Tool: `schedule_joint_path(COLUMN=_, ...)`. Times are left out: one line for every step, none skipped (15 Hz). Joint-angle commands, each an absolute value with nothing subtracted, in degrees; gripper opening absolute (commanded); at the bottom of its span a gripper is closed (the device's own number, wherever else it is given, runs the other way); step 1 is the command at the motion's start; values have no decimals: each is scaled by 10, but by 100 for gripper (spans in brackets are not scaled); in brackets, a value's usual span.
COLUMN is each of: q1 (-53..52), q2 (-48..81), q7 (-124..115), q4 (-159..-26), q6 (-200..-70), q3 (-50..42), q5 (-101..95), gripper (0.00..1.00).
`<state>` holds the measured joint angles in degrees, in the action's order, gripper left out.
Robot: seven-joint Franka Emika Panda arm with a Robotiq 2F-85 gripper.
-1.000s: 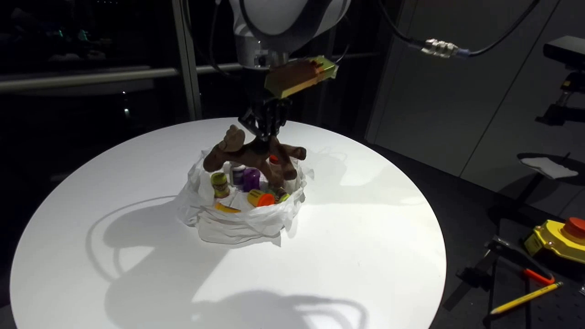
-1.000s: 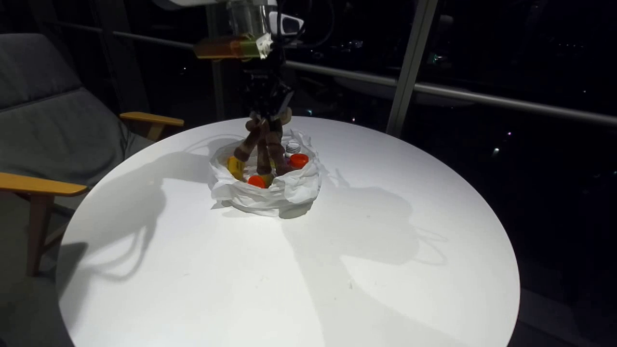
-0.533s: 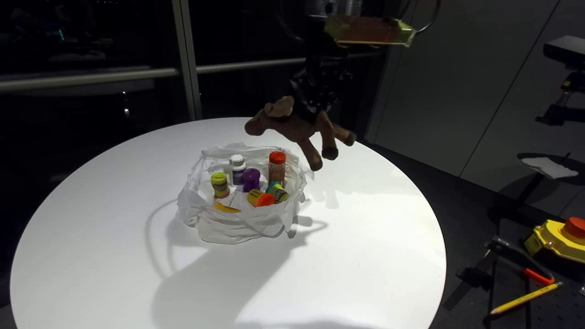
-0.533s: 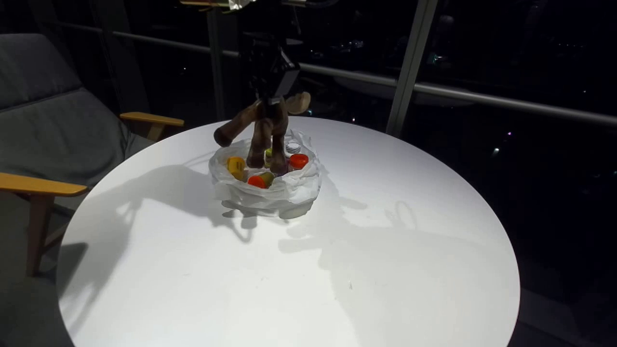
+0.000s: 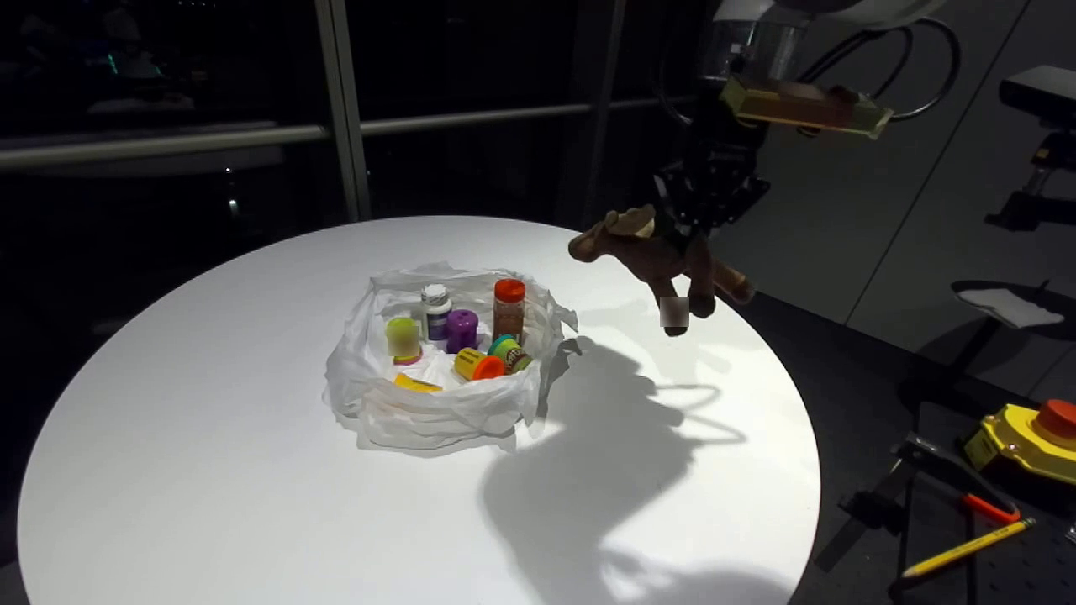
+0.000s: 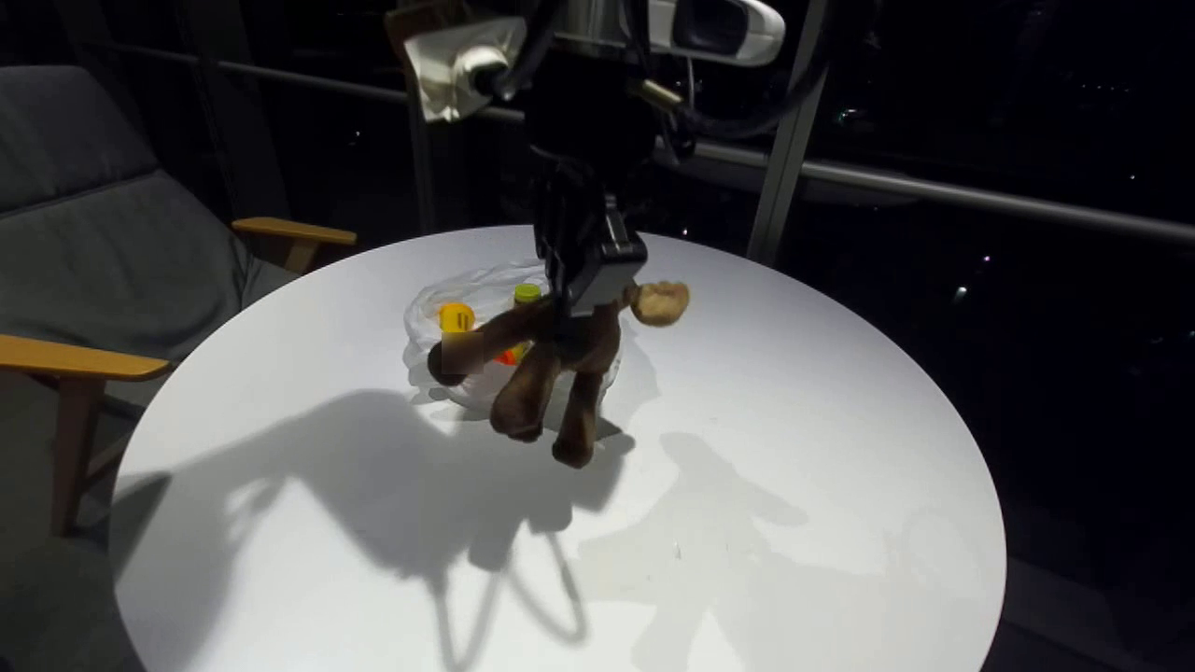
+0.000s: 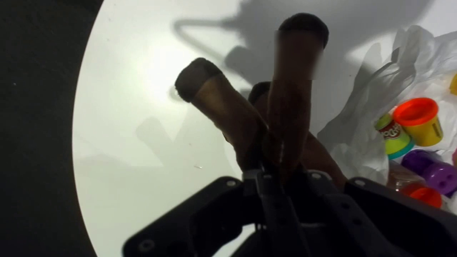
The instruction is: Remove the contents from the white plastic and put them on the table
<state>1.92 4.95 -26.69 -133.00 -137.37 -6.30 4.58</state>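
The hand (image 5: 694, 228) pinches the brown plush toy (image 5: 651, 256) by the trunk, towards the rear of its back. The toy hangs in the air over the table (image 5: 202, 470), apart from the white plastic bag (image 5: 437, 418), legs pointing down. I judge it light, soft and hard to damage: the stuffing should give under the pinch and the cloth should grip well, though the legs may fold on landing. The trunk seems the right hold; a single leg would let it twist.

Counting up: one plush toy, one bag, and seven things showing inside it: one white bottle (image 5: 436, 323), one purple tub (image 5: 461, 333), one red-lidded jar (image 5: 508, 315), one lime can (image 5: 403, 342), one green can (image 5: 514, 358), one orange-lidded yellow can (image 5: 479, 365) on its side, and one yellow piece (image 5: 418, 383) mostly hidden in this exterior view. Whether more lies underneath, I cannot tell.

These look stiff and smooth, so likelier to slip. Take the upright ones across the sides near the top, the lying can across its barrel, and avoid catching the thin bag, which probably snags. Beyond the table is one pencil (image 5: 968, 549).
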Motion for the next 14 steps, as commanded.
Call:
schedule_joint_path(q1=43, q2=103, q7=-276, q4=-1311, q6=-1394, q3=-74, q5=72, gripper=8)
schedule_joint_path(q1=48, q2=121, q7=-279, q4=-1302, q6=-1391, q3=-77, q5=76, gripper=8)
schedule_joint_path(q1=52, q2=138, q7=-279, q4=-1293, q6=-1390, q3=-80, q5=80, gripper=8)
schedule_joint_path(q1=54, q2=149, q7=-280, q4=-1287, q6=-1385, q3=-82, q5=84, gripper=8)
schedule_joint_path(q1=55, q2=162, q7=-279, q4=-1279, q6=-1381, q3=-84, q5=87, gripper=26)
schedule_joint_path(q1=57, q2=172, q7=-274, q4=-1271, q6=-1375, q3=-84, q5=92, gripper=39)
schedule_joint_path(q1=58, q2=180, q7=-273, q4=-1265, q6=-1371, q3=-85, q5=97, gripper=44)
schedule_joint_path(q1=58, q2=179, q7=-270, q4=-1263, q6=-1368, q3=-84, q5=102, gripper=51)
schedule_joint_path(q1=58, q2=180, q7=-267, q4=-1260, q6=-1367, q3=-82, q5=107, gripper=60)
schedule_joint_path(q1=57, q2=179, q7=-267, q4=-1259, q6=-1367, q3=-82, q5=107, gripper=67)
schedule_joint_path(q1=56, q2=179, q7=-265, q4=-1256, q6=-1365, q3=-81, q5=110, gripper=76)
schedule_joint_path(q1=54, q2=176, q7=-266, q4=-1256, q6=-1365, q3=-81, q5=110, gripper=83)
schedule_joint_path(q1=53, q2=174, q7=-265, q4=-1255, q6=-1362, q3=-79, q5=111, gripper=89)
schedule_joint_path(q1=51, q2=169, q7=-265, q4=-1258, q6=-1360, q3=-79, q5=108, gripper=97)
